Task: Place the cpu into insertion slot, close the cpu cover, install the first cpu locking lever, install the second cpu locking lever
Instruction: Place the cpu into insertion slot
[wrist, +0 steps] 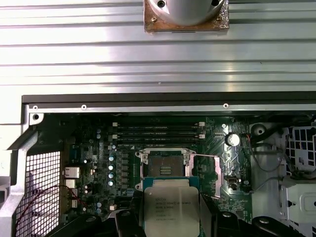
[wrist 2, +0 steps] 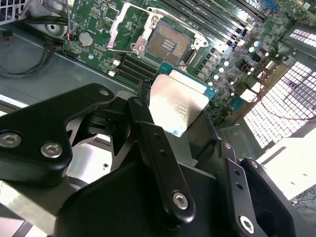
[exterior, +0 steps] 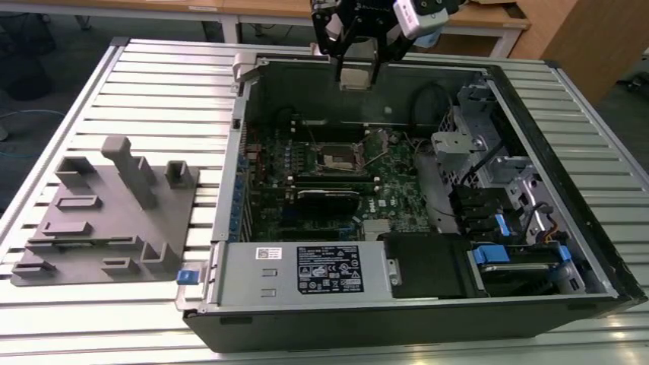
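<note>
high above the slot (exterior: 338,158), over the far wall of the open case (exterior: 406,327), the gripper (exterior: 358,74) holds the cpu (exterior: 354,79). two black fingers (wrist 2: 148,143) pinch the chip by opposite edges. its pale metal top, edged in green, faces both wrist views. the cpu hangs in the air, well apart from the slot and touching nothing on the green board (exterior: 390,198).

the slot lies bare, its pin field showing inside the silver rim. just beside the slot, the cover (wrist 2: 148,32) stands swung open, with board visible through its cut-out centre. long black memory slots (wrist: 158,132) run just beside the slot, on the side toward the far wall. on the slot's other side, against the near wall, sits a power supply (exterior: 304,270) with a black label. outside the case, well apart from the slot toward the exterior view's left, a grey fixture (exterior: 102,220) rests on the ribbed metal table (exterior: 152,91).
</note>
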`<state>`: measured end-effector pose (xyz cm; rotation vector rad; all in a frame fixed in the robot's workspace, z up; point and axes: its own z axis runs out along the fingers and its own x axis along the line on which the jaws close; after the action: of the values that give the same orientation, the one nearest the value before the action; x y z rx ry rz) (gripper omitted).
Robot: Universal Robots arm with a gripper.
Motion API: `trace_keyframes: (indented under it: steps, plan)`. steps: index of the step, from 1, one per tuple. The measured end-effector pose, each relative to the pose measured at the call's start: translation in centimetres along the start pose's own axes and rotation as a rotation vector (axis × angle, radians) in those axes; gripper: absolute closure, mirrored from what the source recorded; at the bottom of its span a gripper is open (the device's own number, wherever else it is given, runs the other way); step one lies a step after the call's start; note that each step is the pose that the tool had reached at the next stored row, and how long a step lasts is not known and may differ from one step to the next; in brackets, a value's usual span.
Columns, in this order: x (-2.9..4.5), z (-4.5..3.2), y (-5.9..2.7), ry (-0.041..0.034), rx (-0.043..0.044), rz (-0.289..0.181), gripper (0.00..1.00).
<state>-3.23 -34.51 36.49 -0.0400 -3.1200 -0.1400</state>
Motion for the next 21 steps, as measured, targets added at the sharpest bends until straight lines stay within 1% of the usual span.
trace_keyframes:
  steps: [6,21]
  plan:
    - [0.00,0.22,-0.02,0.0000,0.0000,0.000,0.46]
    - [-0.01,0.43,-0.04,-0.0001,-0.0002,0.000,0.46]
